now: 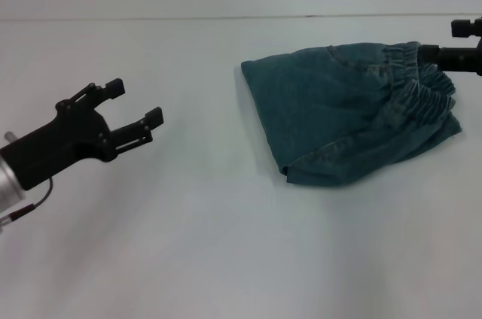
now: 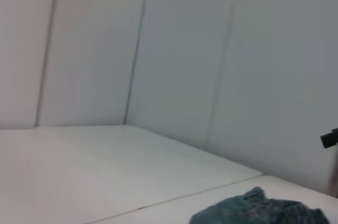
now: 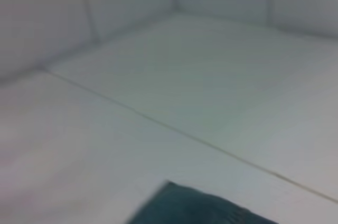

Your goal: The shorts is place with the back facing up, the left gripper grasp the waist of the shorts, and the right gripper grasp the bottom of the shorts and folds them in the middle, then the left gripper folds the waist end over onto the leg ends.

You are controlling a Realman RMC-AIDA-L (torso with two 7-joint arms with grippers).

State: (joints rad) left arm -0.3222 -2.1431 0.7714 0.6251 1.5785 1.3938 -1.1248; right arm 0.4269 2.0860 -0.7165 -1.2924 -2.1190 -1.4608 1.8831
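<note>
So the shorts (image 1: 350, 116) are sitting in a folded bundle on the desk (image 1: 226, 259), well off to the right of my left gripper (image 1: 137, 114) and just beside my right gripper (image 1: 452, 53). My left gripper hangs above bare desk with its fingers spread wide, holding nothing. My right one only pokes in at the edge of the head view, beside the waist (image 1: 422, 89), and I can't tell if it's open or closed.

From how it lies, I'd guess the folding is mostly done: the ruched band sits on top at the far end from my left gripper, over what looks like a hem edge (image 1: 361, 172).

Stuff that could go wrong from here:
- if my right gripper is pinching any denim, pulling away would drag the top layer and undo the fold
- the bundle's already a bit lopsided, so any nudge could slide the layers apart
- swinging my left gripper in low could catch the near folded edge and flip it
</note>
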